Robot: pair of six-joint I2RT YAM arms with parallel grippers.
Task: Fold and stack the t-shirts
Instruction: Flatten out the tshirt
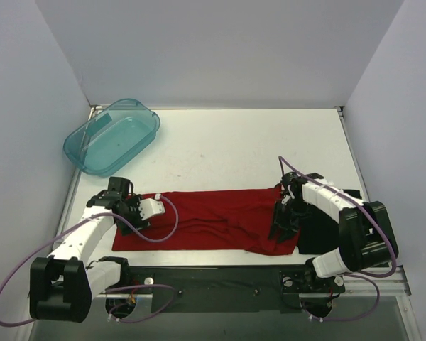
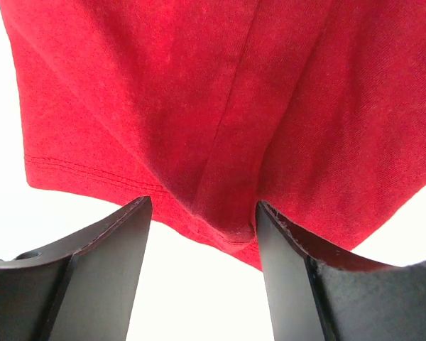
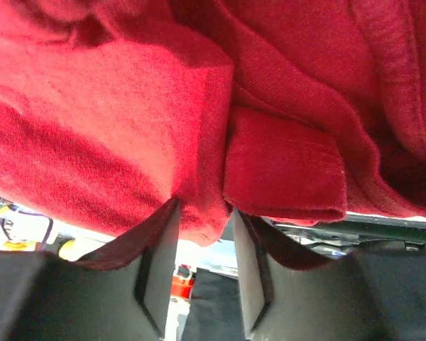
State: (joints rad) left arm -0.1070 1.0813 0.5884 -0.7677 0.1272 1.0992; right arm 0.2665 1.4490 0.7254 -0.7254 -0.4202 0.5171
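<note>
The red t-shirt (image 1: 213, 217) lies in a long flat strip across the near part of the table. My left gripper (image 1: 137, 210) is at its left end. In the left wrist view it (image 2: 202, 213) is open, with the shirt's hemmed edge (image 2: 220, 177) lying between the fingertips and a fold touching the right finger (image 2: 284, 256). My right gripper (image 1: 284, 222) is at the shirt's right end. In the right wrist view it (image 3: 204, 209) is closing on a bunched fold of red cloth (image 3: 202, 170). The black t-shirt (image 1: 321, 231) lies at the right, partly under my right arm.
A translucent teal tub (image 1: 112, 135) stands at the back left, tilted over the table's left edge. White walls close in the left, back and right. A metal rail (image 1: 220, 280) runs along the near edge by the arm bases.
</note>
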